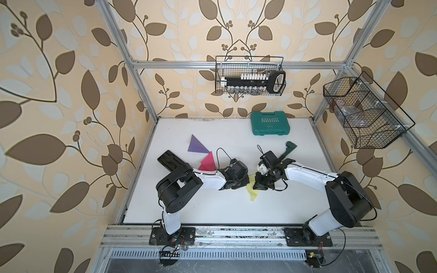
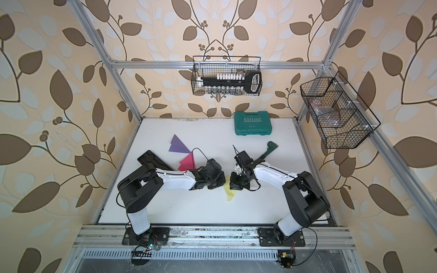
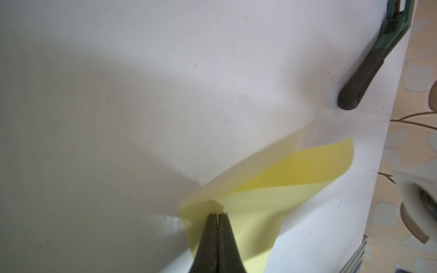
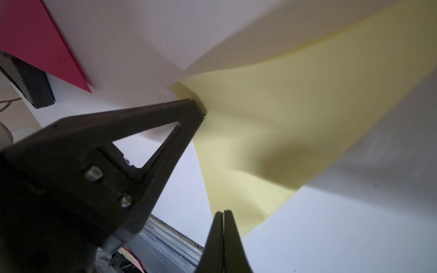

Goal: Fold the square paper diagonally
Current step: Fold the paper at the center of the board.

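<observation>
At table (image 1: 212, 208) centre | your left claw (image 3: 217, 214), closed, pinches the yellow paper (image 3: 283, 170) | right claw (image 4: 223, 211), at 3 o'clock, closed on its edge | loose tip points 6 o'clock.

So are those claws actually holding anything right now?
Yes, the yellow paper: the left gripper pinches one corner, and the right gripper seems to pinch its edge close by.

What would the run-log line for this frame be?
phase: folding; yellow paper: curled, loosely folded over; left gripper: shut on paper corner; right gripper: shut at paper edge
</observation>
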Controlling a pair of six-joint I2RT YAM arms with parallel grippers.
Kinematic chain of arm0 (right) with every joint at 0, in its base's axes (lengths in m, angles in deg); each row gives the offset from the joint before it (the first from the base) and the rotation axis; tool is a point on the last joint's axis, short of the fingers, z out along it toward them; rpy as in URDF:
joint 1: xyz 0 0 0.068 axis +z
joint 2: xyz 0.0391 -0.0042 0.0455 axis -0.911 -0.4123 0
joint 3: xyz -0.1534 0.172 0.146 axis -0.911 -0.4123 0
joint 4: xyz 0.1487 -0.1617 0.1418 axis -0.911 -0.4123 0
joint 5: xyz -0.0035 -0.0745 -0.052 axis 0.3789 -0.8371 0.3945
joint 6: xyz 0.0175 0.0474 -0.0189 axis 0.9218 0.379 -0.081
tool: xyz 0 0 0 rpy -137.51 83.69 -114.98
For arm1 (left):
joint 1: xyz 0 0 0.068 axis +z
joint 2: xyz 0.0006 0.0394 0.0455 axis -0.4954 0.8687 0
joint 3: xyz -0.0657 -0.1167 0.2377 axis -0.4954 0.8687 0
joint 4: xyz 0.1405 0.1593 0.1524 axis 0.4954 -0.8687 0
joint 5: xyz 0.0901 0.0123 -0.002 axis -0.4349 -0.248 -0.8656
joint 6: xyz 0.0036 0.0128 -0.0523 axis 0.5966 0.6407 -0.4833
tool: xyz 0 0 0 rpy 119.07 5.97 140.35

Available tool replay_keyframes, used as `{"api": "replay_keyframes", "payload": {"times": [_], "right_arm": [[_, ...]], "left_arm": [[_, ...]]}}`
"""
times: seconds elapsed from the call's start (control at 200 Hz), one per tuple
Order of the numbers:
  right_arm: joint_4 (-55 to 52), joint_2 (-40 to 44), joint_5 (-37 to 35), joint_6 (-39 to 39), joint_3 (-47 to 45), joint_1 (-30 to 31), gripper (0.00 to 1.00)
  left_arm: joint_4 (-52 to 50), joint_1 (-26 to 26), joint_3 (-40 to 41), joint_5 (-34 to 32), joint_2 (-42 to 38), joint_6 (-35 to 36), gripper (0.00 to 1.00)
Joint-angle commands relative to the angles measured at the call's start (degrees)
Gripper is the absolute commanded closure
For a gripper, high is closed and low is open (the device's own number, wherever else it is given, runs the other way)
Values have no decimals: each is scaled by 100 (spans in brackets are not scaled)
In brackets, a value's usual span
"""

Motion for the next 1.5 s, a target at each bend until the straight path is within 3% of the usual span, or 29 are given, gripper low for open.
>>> {"api": "replay_keyframes", "payload": {"times": [0.0, 0.665, 0.94, 1.25, 1.495], "right_arm": [[53, -122, 141, -1, -100, 108, 100], [-515, 33, -363, -503, -696, 306, 100], [-722, 595, -187, -648, 123, -62, 100], [-675, -328, -245, -1831, 875, -569, 100], [-476, -884, -322, -1872, 948, -660, 100]], "left_arm": [[-457, 63, 27, -8, 184, 16, 100], [-345, 63, 144, 4, 138, -46, 100], [-381, 63, 206, 45, 29, 117, 100], [-505, 63, 58, 211, -11, 439, 100], [-713, 63, -92, 285, -44, 753, 100]]}}
